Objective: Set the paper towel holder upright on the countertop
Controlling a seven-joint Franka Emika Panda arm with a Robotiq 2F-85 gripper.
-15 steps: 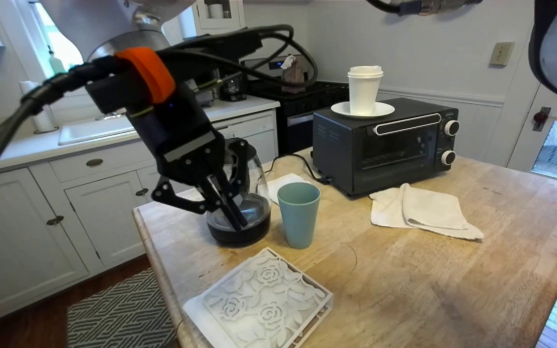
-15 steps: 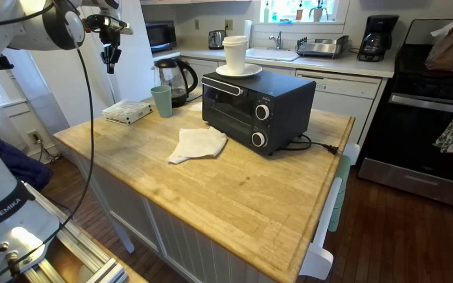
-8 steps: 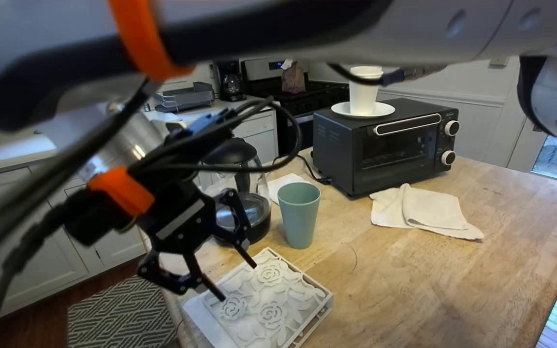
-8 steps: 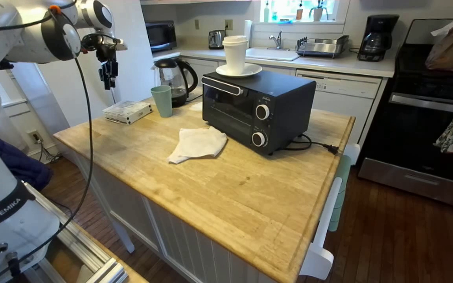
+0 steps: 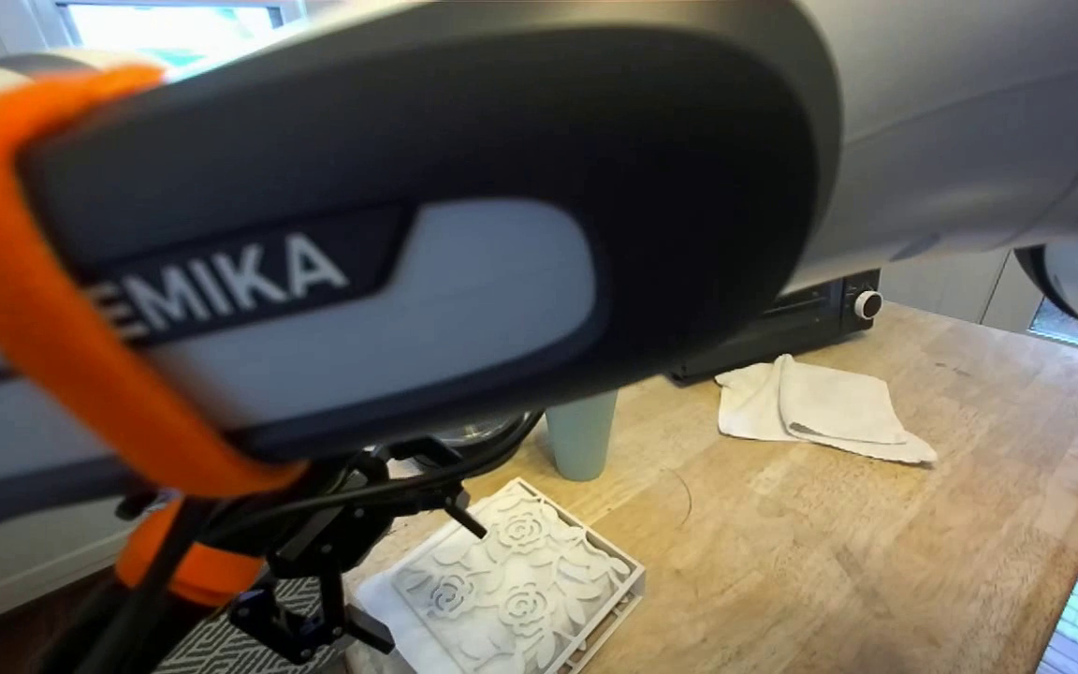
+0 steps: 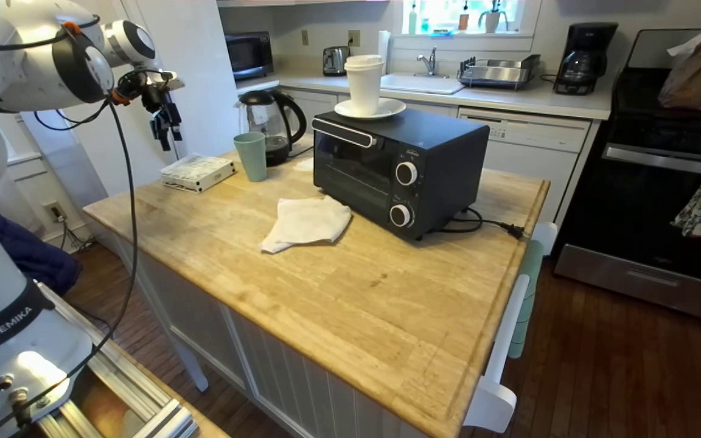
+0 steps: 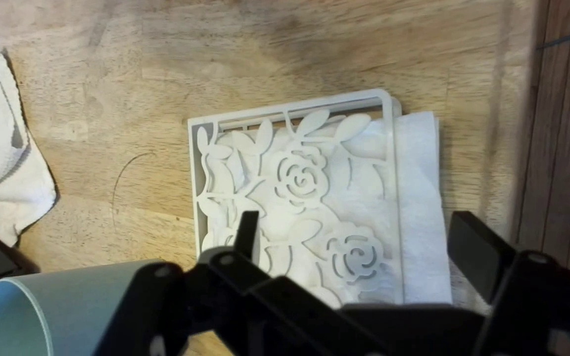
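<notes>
I had my pincer (image 7: pixel 356 240) above the paper towel holder (image 7: pixel 301 184), jaws spread wide, gripping nothing. Holder lay flat on bench (image 6: pixel 350 298), cup (image 6: pixel 252 159) nearby.

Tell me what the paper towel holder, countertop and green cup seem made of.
Paper towel holder: matte white, perhaps painted metal or plastic; thin cutout pattern fits either. Countertop: wood, seemingly low sheen; grain and joined strips show. Green cup: probably plastic, matte; smooth, evenly colored walls.
</notes>
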